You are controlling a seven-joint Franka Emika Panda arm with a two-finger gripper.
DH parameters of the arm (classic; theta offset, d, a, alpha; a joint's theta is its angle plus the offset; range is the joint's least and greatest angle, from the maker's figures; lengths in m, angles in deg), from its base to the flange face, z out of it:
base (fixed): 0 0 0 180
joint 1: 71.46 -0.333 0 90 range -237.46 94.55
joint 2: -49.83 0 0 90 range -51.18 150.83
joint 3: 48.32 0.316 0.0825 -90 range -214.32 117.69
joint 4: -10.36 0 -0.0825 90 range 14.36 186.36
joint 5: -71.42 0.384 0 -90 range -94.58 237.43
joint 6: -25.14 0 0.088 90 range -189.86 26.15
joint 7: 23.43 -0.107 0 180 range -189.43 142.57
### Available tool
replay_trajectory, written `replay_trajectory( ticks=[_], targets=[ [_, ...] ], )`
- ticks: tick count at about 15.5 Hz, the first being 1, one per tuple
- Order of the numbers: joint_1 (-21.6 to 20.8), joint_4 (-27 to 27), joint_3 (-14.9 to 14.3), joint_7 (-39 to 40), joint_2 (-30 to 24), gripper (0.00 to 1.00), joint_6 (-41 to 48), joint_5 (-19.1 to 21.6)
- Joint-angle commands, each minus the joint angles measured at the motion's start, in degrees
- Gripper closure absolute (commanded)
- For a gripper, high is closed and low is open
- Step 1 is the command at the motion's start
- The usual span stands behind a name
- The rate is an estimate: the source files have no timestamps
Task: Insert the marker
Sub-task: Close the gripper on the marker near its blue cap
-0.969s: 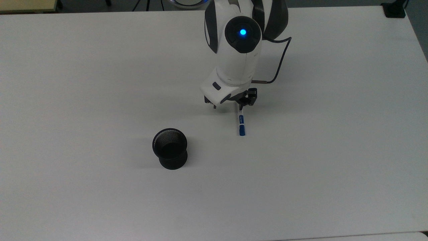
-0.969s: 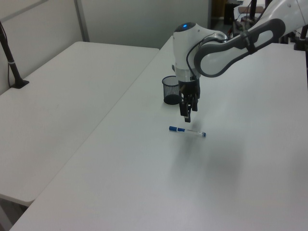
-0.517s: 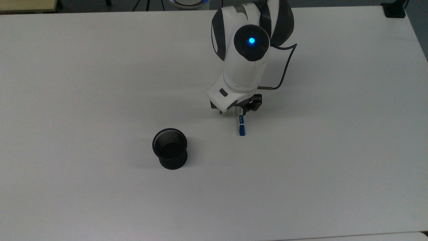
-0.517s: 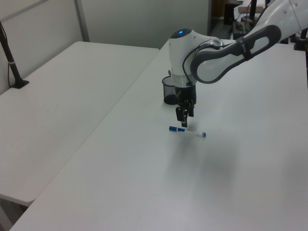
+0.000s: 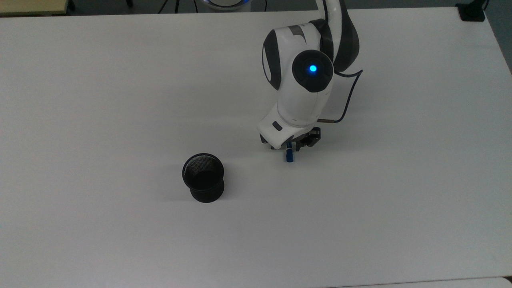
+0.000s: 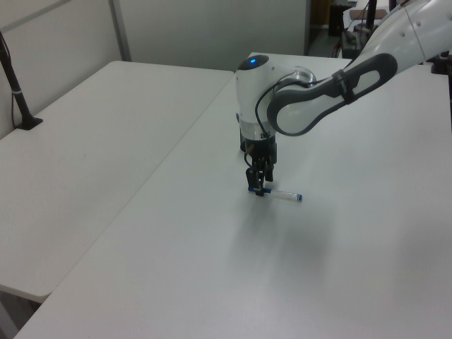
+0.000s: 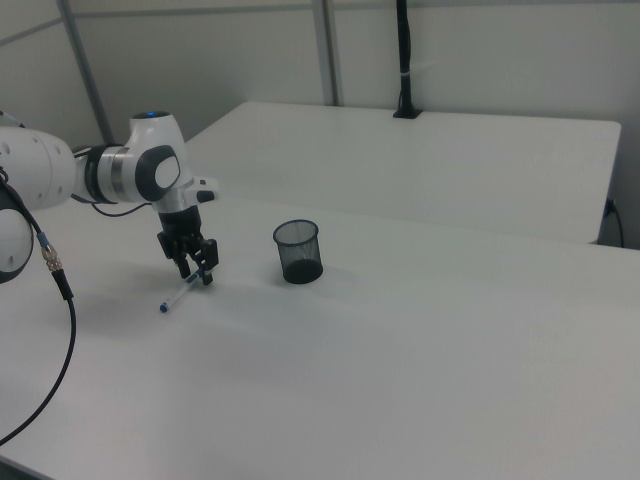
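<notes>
White table [image 5: 120,80], second white table alongside in left view [image 6: 85,127]. Marker [image 6: 281,195] flat on table, well apart from black mesh cup [image 5: 203,177], which stands upright and shows in right view too [image 7: 298,250]. Gripper [image 6: 259,191] lowered over marker's blue-capped end, fingers spread to either side of barrel, tips near table. Marker's small blue end free, pointing away [image 7: 163,309].
</notes>
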Motion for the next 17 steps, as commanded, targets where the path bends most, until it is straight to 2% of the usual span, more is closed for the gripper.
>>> replay_trajectory(
  ticks=[1,6,12,17],
  targets=[
    [-1.82,-0.92,-0.48,-1.67,1.28,0.48,-1.93,0.68],
    [-1.82,-1.19,-0.48,-1.76,1.81,0.98,-2.63,0.68],
    [-1.82,-1.19,-0.57,-2.11,1.2,1.0,-2.11,0.68],
    [-1.64,-1.1,-1.1,-1.94,-3.89,1.0,-1.67,0.86]
  ],
)
